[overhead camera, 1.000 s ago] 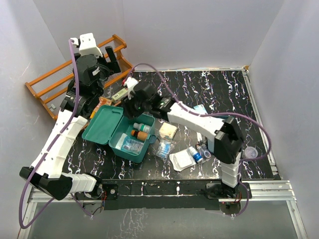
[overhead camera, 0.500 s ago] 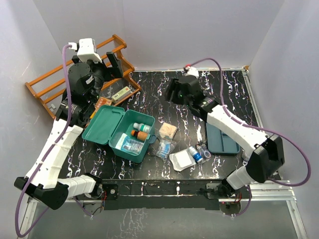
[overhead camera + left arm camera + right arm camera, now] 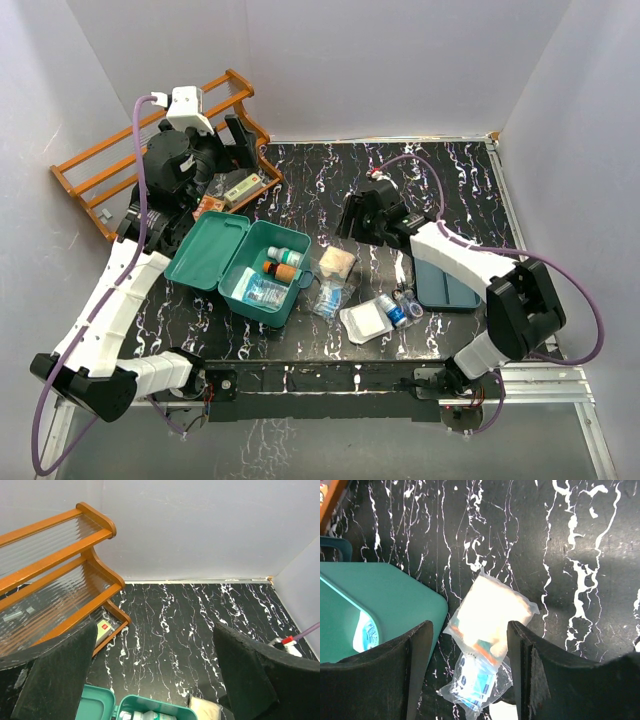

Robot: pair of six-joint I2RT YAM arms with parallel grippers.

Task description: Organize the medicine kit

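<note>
Teal medicine kit (image 3: 207, 252) open; right gripper (image 3: 469, 630) (parted, empty, like left gripper (image 3: 155, 672)) poised over cream pouch (image 3: 492, 607), likely next: lower, pinch.

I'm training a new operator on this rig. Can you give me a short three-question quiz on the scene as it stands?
1. True or false: the medicine kit's lid is shut.
2. What lies on the table under the open right pincer? A) clear pouch B) orange-capped bottle C) teal tray
3. Fill in: the wooden rack stands at the table's far ____ corner.
Key: 1 false; 2 A; 3 left.
</note>
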